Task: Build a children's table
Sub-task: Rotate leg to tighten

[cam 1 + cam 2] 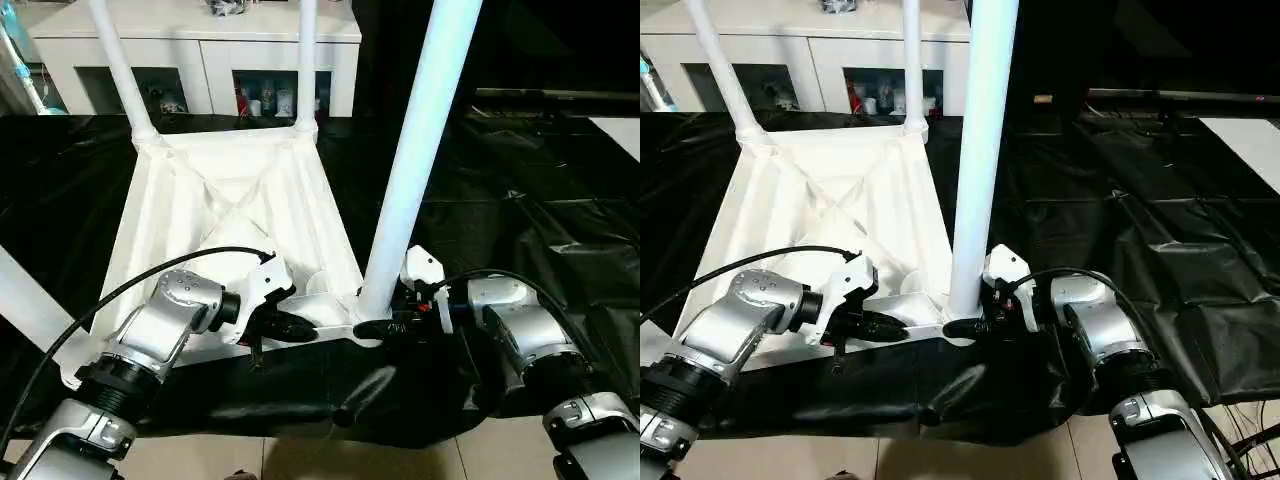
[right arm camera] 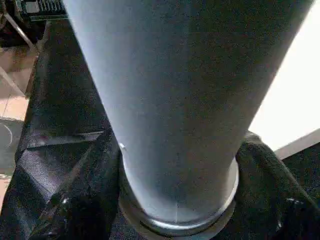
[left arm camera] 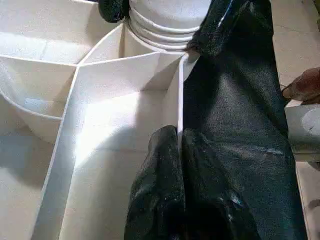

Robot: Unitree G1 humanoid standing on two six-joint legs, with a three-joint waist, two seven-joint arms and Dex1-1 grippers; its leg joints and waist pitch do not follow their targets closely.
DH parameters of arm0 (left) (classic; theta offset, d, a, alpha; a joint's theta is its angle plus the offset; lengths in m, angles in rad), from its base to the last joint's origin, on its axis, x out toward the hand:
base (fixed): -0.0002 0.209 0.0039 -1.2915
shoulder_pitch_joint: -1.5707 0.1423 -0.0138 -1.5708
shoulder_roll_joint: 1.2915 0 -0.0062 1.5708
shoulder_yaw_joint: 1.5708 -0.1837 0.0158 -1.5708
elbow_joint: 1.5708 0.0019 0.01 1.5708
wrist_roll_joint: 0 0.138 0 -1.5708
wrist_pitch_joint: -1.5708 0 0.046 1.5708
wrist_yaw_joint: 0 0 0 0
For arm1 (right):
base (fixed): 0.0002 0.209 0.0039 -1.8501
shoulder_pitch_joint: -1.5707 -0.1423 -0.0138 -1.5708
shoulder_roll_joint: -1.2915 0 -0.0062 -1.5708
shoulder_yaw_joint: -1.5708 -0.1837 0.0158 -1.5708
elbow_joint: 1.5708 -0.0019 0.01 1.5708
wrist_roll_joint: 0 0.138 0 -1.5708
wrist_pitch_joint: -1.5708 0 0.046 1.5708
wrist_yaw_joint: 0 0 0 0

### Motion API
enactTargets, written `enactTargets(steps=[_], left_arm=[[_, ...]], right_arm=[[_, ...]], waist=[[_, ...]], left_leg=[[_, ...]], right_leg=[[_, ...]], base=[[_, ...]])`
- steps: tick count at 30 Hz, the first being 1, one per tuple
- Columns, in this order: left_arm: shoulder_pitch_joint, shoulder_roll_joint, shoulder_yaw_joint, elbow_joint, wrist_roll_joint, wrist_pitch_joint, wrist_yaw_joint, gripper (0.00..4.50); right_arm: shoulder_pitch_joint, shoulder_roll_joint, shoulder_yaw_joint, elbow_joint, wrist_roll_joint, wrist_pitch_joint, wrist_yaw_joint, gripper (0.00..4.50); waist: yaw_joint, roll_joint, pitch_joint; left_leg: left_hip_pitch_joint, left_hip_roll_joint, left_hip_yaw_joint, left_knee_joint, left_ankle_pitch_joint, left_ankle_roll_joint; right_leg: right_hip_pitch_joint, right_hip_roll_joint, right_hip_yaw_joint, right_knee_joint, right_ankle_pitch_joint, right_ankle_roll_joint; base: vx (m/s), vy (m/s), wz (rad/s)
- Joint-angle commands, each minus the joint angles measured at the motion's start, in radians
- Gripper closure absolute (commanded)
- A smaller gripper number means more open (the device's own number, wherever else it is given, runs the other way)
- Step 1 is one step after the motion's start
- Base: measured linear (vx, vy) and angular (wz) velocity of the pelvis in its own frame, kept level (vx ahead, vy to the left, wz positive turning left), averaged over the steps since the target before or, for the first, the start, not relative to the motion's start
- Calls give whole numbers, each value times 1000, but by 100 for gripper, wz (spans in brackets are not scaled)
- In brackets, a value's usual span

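On black-draped surface (image 1: 560, 220), upturned tabletop (image 1: 230, 215) lying, left claw (image 1: 297, 325) pinching its near rim, right claw (image 1: 375, 327) straddling upright leg (image 1: 420, 150), grip uncertain.

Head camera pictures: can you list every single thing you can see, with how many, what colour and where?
Table top: one, white, upside down on the black cover, ribbed side up.
Far legs: two, white, standing in the two far corner sockets.
Near right leg: one, white, upright in the near right corner socket.
Near left leg: one, white, slanting at the near left corner.
Black cover: one, black, shiny, draped over the work table.
Cabinet: one, white, behind the table, small things on its shelves.
Left gripper: one, black fingers, shut on the table top's near rim.
Right gripper: one, black fingers, around the base of the near right leg.
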State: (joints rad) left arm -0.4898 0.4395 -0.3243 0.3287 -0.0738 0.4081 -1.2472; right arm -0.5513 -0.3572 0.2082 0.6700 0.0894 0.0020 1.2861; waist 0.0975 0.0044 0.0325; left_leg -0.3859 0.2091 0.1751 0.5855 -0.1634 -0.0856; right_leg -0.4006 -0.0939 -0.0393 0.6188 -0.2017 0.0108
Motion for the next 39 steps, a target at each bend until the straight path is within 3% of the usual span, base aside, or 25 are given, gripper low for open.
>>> enactTargets(steps=[1,7,10,14,17,19,22,25,29,31,37,39], left_arm=[[-5,-6,-38,6,-10,11,-40,450],[-11,-23,-29,25,6,7,10,450],[-20,-59,-12,64,20,2,85,450],[-51,-155,9,143,55,18,258,450],[-94,-240,35,218,71,47,402,450],[-104,-256,41,235,71,49,427,450],[-151,-319,52,324,103,19,547,450],[-181,-351,50,383,131,-4,605,450],[-185,-345,37,390,145,-14,592,450],[-178,-335,34,382,143,-13,581,450],[-182,-327,33,408,152,-35,559,450],[-176,-314,34,405,155,-41,534,450]], right_arm=[[-19,-4,-1,16,-7,-3,-14,181],[-14,24,-27,27,9,-9,-65,183],[-6,68,-58,45,18,5,-162,183],[11,182,-92,112,-6,-19,-416,183],[-25,282,-138,208,-17,-28,-678,183],[-37,301,-151,230,-18,-26,-738,183],[-90,375,-186,324,-46,-46,-999,183],[-131,433,-229,394,-40,-58,-1138,183],[-144,458,-203,402,-52,-97,-1066,183],[-134,457,-198,386,-46,-121,-1028,113],[-131,447,-187,378,-64,-174,-1001,66],[-115,401,-170,314,-56,-188,-899,61]], waist=[[-2,2,-60],[-5,1,-58],[-12,0,-54],[-21,-3,-48],[-33,-3,-42],[-40,-2,-39],[-47,1,-41],[-48,-1,-43],[-45,-6,-43],[-43,-6,-43],[-41,-2,-44],[-41,-2,-45]], left_leg=[[20,13,5,-62,-186,72],[19,13,5,-64,-202,67],[22,12,4,-69,-252,44],[22,10,-1,-79,-310,-2],[25,6,-2,-81,-362,-15],[31,4,-9,-84,-418,-28],[31,3,-11,-89,-426,-31],[35,3,-12,-90,-444,-35],[29,4,-12,-93,-462,-17],[28,4,-10,-92,-449,-9],[24,6,-7,-94,-416,-3],[23,6,-6,-94,-409,2]], right_leg=[[49,-28,19,-56,-6,-278],[49,-27,19,-58,-27,-277],[45,-30,21,-69,-117,-259],[41,-34,23,-82,-258,-209],[32,-34,23,-93,-353,-178],[28,-35,18,-104,-452,-149],[23,-33,17,-111,-454,-134],[19,-33,17,-113,-449,-124],[22,-33,17,-113,-420,-120],[23,-34,19,-111,-403,-127],[26,-34,21,-108,-357,-144],[29,-31,21,-106,-332,-151]], base=[[0,0,0],[0,0,0],[0,0,0],[0,0,0],[0,0,0],[0,0,0],[0,0,0],[0,0,0],[0,0,0],[0,0,0],[0,0,0],[0,0,0]])
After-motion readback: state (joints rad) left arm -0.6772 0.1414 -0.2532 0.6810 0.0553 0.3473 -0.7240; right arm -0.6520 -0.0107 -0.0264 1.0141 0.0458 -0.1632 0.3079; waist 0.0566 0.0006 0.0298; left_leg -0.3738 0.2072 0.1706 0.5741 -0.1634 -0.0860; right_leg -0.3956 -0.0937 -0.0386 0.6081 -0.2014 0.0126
